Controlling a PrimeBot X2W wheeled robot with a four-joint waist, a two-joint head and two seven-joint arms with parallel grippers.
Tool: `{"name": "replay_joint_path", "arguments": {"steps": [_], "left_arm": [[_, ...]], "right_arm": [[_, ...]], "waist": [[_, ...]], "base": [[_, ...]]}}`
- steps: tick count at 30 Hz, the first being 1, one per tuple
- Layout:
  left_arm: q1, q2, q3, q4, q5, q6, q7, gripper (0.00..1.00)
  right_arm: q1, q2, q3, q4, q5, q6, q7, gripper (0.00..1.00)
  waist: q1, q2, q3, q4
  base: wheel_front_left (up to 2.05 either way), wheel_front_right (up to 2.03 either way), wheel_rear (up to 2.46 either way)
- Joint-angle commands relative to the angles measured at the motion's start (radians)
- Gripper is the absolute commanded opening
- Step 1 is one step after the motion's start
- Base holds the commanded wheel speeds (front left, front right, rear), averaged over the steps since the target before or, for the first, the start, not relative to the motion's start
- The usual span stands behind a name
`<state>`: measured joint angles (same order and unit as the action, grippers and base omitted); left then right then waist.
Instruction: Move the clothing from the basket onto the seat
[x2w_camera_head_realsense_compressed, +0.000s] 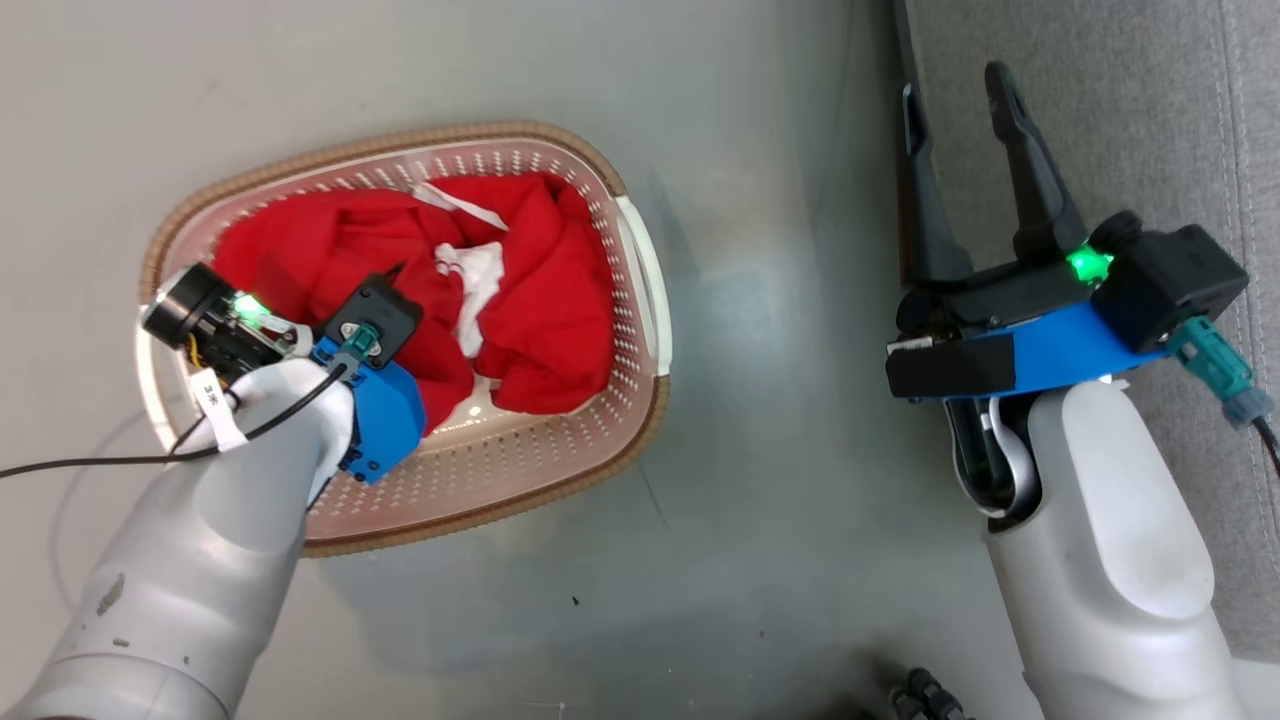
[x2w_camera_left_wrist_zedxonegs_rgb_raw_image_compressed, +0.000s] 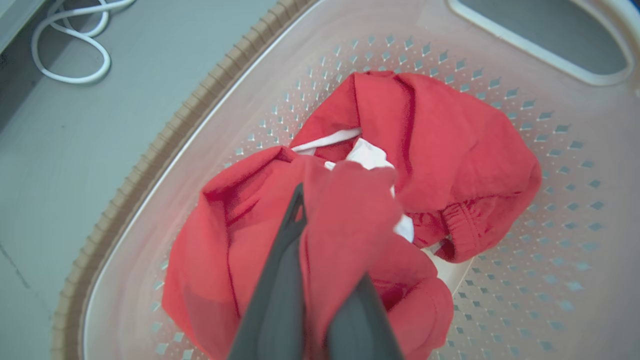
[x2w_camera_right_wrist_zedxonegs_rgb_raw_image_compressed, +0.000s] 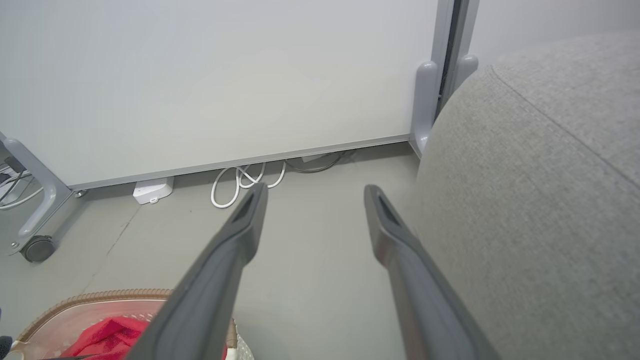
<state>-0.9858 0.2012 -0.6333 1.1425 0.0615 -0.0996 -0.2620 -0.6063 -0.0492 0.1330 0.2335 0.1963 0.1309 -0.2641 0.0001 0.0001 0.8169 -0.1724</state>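
Transfer barely begun, first grab under way.
At nine o'clock the left gripper (x2w_camera_left_wrist_zedxonegs_rgb_raw_image_compressed: 327, 235) clamps a fold of bright red, white-trimmed fabric clothing (x2w_camera_head_realsense_compressed: 540, 300), all heaped in the cream perforated plastic basket (x2w_camera_head_realsense_compressed: 560, 480); at two o'clock the right gripper (x2w_camera_head_realsense_compressed: 955, 90) gapes empty beside the grey woven upholstered seat (x2w_camera_head_realsense_compressed: 1150, 120), garment-free.

Looks like a lab or test room to me: bare grey floor (x2w_camera_right_wrist_zedxonegs_rgb_raw_image_compressed: 310, 280), wheeled white partition panel (x2w_camera_right_wrist_zedxonegs_rgb_raw_image_compressed: 215, 80), loose cables (x2w_camera_right_wrist_zedxonegs_rgb_raw_image_compressed: 243, 178) along its base, one grey seat (x2w_camera_right_wrist_zedxonegs_rgb_raw_image_compressed: 525, 200).
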Motion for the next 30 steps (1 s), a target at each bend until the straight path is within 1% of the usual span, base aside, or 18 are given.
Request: {"name": "replay_joint_path", "arguments": {"steps": [1, 7, 13, 16, 17, 24, 30], "left_arm": [[0.027, -0.002, 0.008, -0.042, -0.020, -0.005, -0.004, 0.00], [0.103, -0.012, 0.020, -0.213, -0.068, -0.005, -0.005, 0.00], [0.180, -0.020, 0.041, -0.353, -0.112, 0.002, -0.005, 0.00], [0.219, -0.034, 0.058, -0.424, -0.136, 0.004, -0.005, 0.00], [0.219, -0.034, 0.058, -0.424, -0.136, 0.004, -0.005, 0.00], [0.293, -0.052, 0.078, -0.559, -0.167, -0.001, -0.005, 0.00], [0.328, -0.069, 0.090, -0.631, -0.182, -0.004, -0.005, 0.00]], "right_arm": [[0.023, -0.002, -0.002, 0.006, -0.013, 0.000, -0.001, 1.00], [0.065, -0.002, -0.017, 0.024, -0.039, 0.000, -0.001, 1.00], [0.113, -0.003, -0.030, 0.042, -0.065, 0.000, -0.001, 1.00], [0.140, -0.003, -0.043, 0.049, -0.077, 0.000, -0.001, 1.00], [0.140, -0.003, -0.043, 0.049, -0.077, 0.000, -0.001, 1.00], [0.209, -0.002, -0.063, 0.068, -0.091, 0.000, -0.001, 1.00], [0.273, -0.003, -0.075, 0.079, -0.090, 0.000, -0.001, 1.00]], "waist": [[-0.0001, -0.0001, -0.040, 0.022], [-0.0001, -0.0001, -0.130, 0.057], [-0.0001, -0.0001, -0.227, 0.091], [-0.0001, -0.0001, -0.279, 0.111], [-0.0001, -0.0001, -0.279, 0.111], [-0.0001, -0.0001, -0.395, 0.148], [-0.0001, -0.0001, -0.489, 0.169]], "base": [[0.00, 0.00, 0.00], [0.00, 0.00, 0.00], [0.00, 0.00, 0.00], [0.00, 0.00, 0.00], [0.00, 0.00, 0.00], [0.00, 0.00, 0.00], [0.00, 0.00, 0.00]]}}
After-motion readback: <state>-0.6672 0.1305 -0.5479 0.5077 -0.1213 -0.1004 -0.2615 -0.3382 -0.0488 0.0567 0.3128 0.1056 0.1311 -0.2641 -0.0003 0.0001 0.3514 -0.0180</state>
